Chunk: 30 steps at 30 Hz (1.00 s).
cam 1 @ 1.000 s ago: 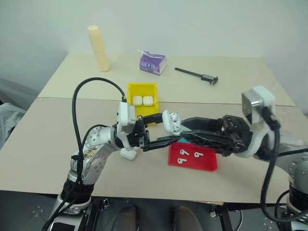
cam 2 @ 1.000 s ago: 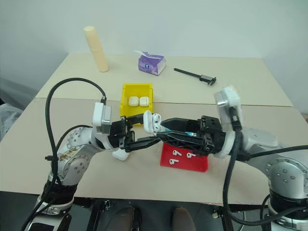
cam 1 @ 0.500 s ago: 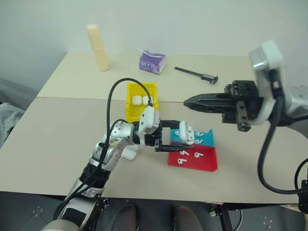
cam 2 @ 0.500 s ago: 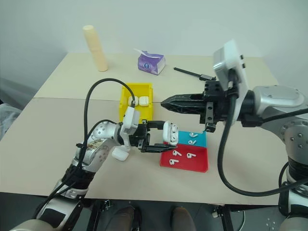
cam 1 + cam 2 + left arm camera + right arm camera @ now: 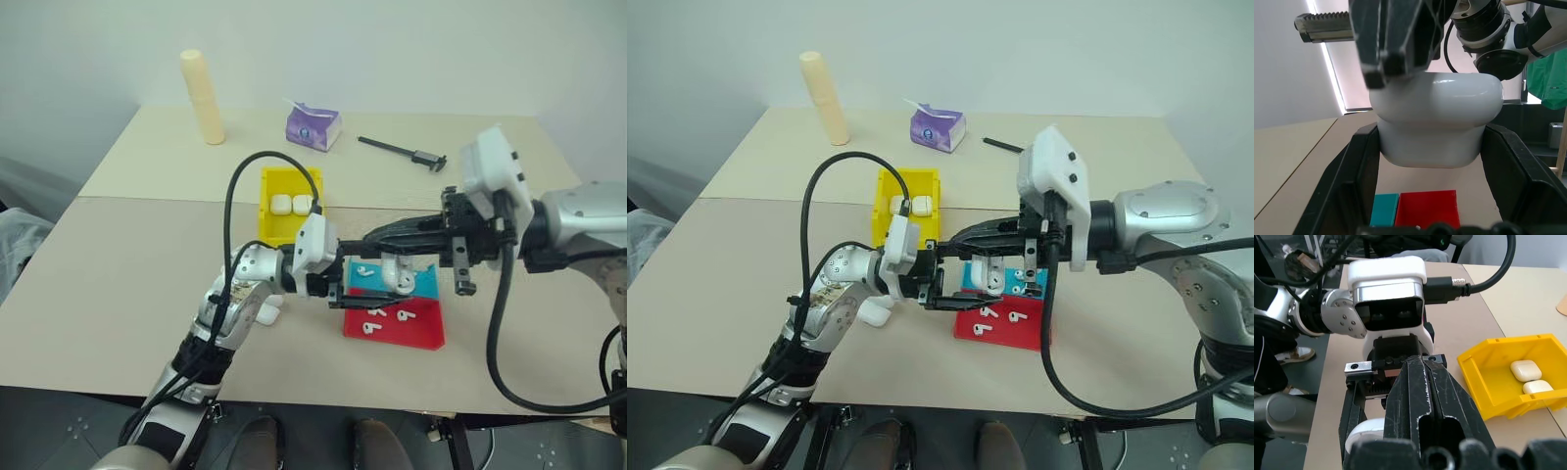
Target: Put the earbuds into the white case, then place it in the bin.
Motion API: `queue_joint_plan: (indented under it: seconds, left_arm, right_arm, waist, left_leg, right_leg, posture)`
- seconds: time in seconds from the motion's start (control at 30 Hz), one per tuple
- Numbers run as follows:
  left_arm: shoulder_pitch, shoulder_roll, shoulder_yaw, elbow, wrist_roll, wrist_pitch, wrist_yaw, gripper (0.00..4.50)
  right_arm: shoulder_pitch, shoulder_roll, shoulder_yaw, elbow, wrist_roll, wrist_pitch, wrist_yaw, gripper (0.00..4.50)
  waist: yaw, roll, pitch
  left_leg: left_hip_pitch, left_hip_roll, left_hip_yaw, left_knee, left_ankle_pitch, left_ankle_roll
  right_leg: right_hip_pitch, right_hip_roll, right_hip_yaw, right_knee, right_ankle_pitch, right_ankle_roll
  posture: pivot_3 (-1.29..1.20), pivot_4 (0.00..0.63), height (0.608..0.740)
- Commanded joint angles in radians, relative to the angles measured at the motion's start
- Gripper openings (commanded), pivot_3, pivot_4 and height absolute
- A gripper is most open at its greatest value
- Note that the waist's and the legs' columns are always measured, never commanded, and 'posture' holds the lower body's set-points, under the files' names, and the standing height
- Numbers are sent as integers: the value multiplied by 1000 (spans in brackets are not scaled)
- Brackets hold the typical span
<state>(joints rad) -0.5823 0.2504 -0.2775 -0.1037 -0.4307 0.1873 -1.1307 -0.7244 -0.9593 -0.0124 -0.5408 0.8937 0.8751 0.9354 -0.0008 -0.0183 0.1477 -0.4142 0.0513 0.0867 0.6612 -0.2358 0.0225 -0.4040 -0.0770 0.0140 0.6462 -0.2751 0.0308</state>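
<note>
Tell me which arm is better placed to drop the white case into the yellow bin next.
Probably the left. Its gripper already clamps the white case, with the bin just behind it. The right gripper is shut, holding nothing.

I am seeing five small shiny white cases [image 5: 397, 274], six tiny white earbuds [image 5: 404, 314], one yellow plastic bin [image 5: 265, 183], and two flat trays [image 5: 423, 333].

Silver-grey jointed arms carry boxy white wrist cameras trailing looped black cables, ending in the scuffed black left gripper [image 5: 367, 292] and right gripper [image 5: 377, 236]
</note>
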Motion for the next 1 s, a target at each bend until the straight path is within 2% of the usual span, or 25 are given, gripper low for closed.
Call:
queue_joint_plan:
  seconds: [0.03,0.17,0.27,0.57,0.63,0.73,0.8,0.87,1.0]
  left_arm:
    - [-3,0,17,-49,-13,-7,13,2784]
    - [6,5,31,-58,-21,-19,20,2784]
    - [16,3,47,-63,-31,-23,32,2784]
    - [55,-11,115,-79,-15,-69,111,2784]
    - [30,-37,156,-68,76,-82,273,2784]
    - [-67,-60,201,-56,229,88,576,2784]
    - [-114,-86,241,-22,300,94,732,2784]
    - [-168,-80,257,42,385,132,852,2784]
    - [-264,-48,235,207,492,299,963,2784]
  right_arm:
    - [14,-35,12,-18,-69,-44,40,35]
    - [40,-62,17,-10,-128,-76,73,35]
    - [47,-58,-19,-1,-116,-89,90,35]
    - [6,40,-262,80,137,-66,40,35]
    - [34,48,-313,103,154,-55,-18,35]
    - [109,56,-364,105,169,-48,-71,35]
    - [167,68,-395,107,199,-46,-84,35]
    - [231,70,-397,100,185,-51,-85,35]
    - [291,55,-358,99,128,-69,-82,35]
  waist:
    - [1,0,0]
    - [3,0,0]
    - [4,0,0]
    - [10,0,0]
    - [12,0,0]
    - [19,0,0]
    - [21,0,0]
    - [19,0,0]
    - [13,0,0]
  left_leg:
    - [0,0,0,0,0,0]
    - [0,0,0,0,0,0]
    - [0,0,0,0,0,0]
    - [1,0,0,0,0,0]
    - [1,0,0,1,0,0]
    - [1,0,-1,1,0,0]
    - [1,-1,-2,1,0,0]
    - [0,-1,-1,1,0,0]
    - [0,-1,-1,1,0,0]
  right_leg:
    - [0,0,0,0,0,0]
    - [0,0,0,0,0,0]
    - [0,0,0,0,0,0]
    - [1,0,0,1,0,0]
    - [1,0,0,1,0,0]
    - [2,-1,-1,1,1,0]
    - [3,-1,-1,1,1,1]
    - [3,-1,0,0,1,2]
    - [1,-1,0,0,1,2]
  posture:
    - [0,150,740]
    - [0,150,740]
    - [0,150,740]
    - [0,150,740]
    - [0,150,740]
    - [0,150,740]
    - [0,150,740]
    - [0,150,740]
    - [0,150,740]
